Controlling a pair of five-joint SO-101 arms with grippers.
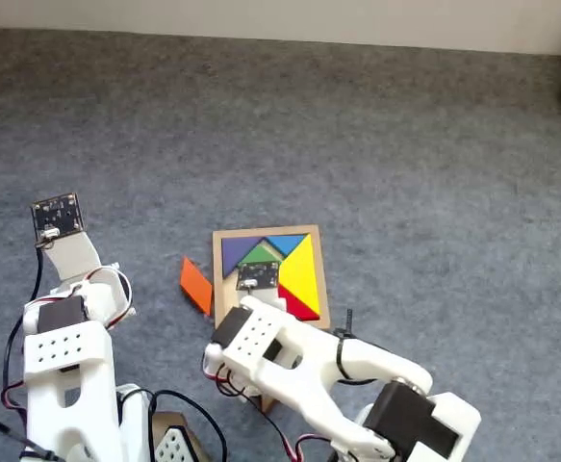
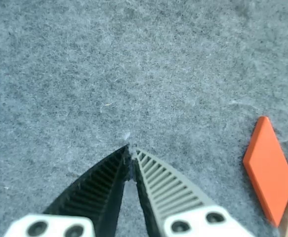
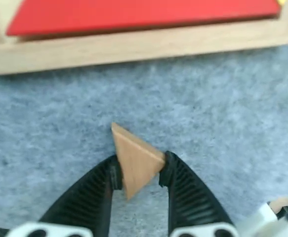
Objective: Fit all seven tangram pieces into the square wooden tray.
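The right gripper [image 3: 140, 165] is pinching a small pale wooden triangle [image 3: 135, 157] just outside the square wooden tray [image 1: 266, 232] at the high view's lower centre, probably needing next to lift and turn it into a remaining gap.

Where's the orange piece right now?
In the high view the orange piece lies flat on the grey carpet, just outside the left edge of the wooden tray, between the tray and the left arm.
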